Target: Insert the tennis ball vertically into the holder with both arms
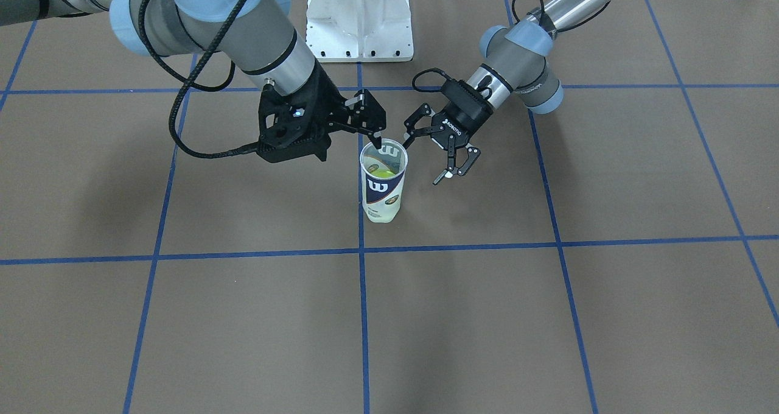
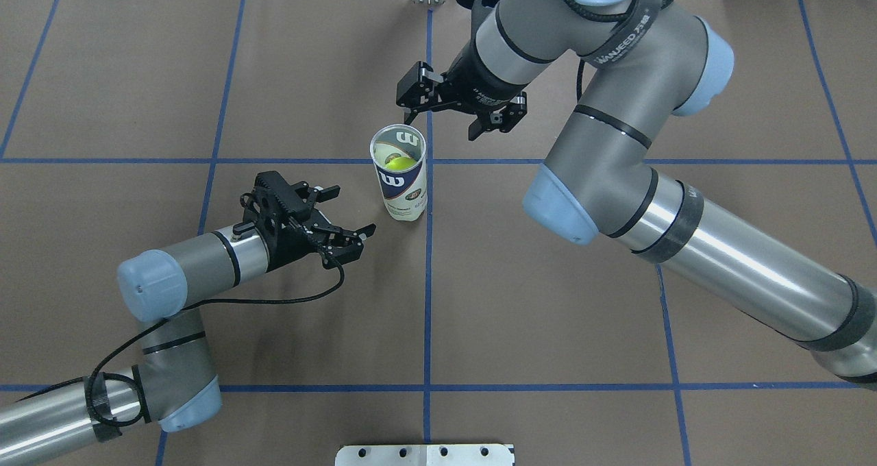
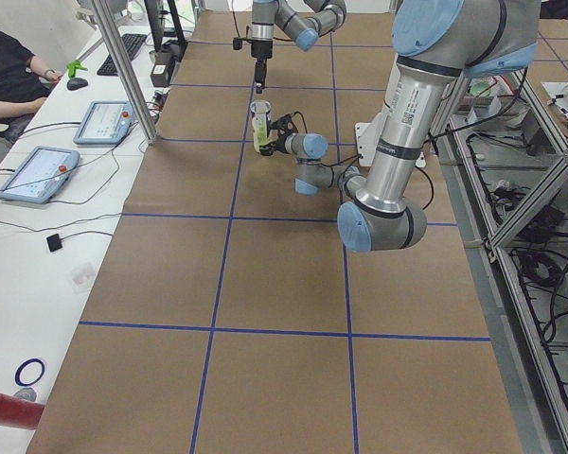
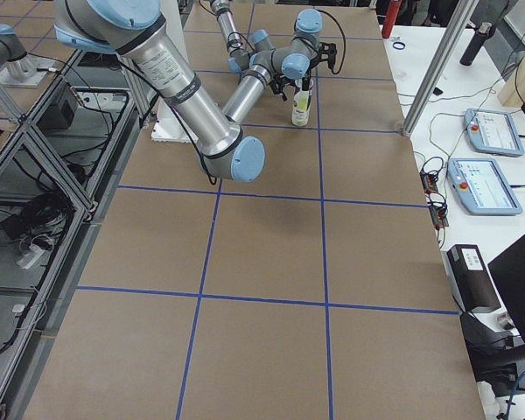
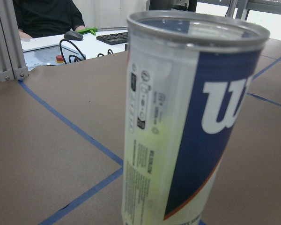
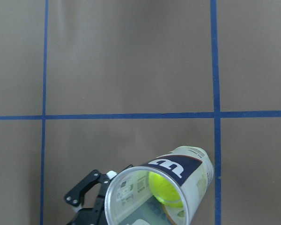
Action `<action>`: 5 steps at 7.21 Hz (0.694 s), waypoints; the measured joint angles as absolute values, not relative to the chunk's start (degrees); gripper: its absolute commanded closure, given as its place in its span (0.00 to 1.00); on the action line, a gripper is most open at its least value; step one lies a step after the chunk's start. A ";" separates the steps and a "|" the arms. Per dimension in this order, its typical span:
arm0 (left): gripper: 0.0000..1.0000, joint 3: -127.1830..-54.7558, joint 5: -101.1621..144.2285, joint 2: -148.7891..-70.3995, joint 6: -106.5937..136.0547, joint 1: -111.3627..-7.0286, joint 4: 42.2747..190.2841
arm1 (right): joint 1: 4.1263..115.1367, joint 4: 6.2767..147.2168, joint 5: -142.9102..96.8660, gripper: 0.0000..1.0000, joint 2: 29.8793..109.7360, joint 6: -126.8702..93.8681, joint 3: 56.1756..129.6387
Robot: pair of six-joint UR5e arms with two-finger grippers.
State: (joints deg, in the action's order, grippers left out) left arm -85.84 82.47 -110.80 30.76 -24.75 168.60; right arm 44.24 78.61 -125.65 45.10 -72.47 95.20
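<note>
The table [image 2: 548,281] is covered with brown paper and divided by blue tape lines. The right arm [image 2: 685,233] reaches far across it, to the side of the holder away from the robot. The left arm [image 2: 178,267] lies lower and comes to the holder from the robot's left. A white base [image 1: 359,18] sits at the table edge on the robot's side, well apart from the work.

The holder [image 2: 403,185] stands upright near the middle of the table, at a crossing of two tape lines, with its mouth open to the top. Nothing holds it.

The right gripper [image 2: 445,120] hangs just above and behind the rim with its fingers spread apart and nothing between them. In the front-facing view one fingertip is very near the rim, but I cannot tell if it touches. The left gripper [image 2: 353,211] points at the side of the holder with its fingers also apart. It is near the wall but a gap shows in the overhead view.

The ball [image 2: 401,163] is inside the holder, below the rim, and it shows yellow-green through the mouth. How deep it sits I cannot tell.

In my judgement the insertion itself is done. What is left seems only to draw both arms away without knocking the holder.
</note>
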 measured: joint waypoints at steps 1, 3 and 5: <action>0.01 -88.52 86.79 -109.30 30.78 -27.13 164.48 | 46.64 79.20 -127.66 0.00 46.63 -71.26 95.60; 0.00 -91.32 91.87 -109.10 32.45 -34.54 154.27 | 52.04 79.57 -130.14 0.01 51.60 -65.82 95.81; 0.00 -91.85 100.89 -111.72 35.77 -47.33 137.12 | 59.30 79.68 -132.03 0.01 58.61 -53.02 94.37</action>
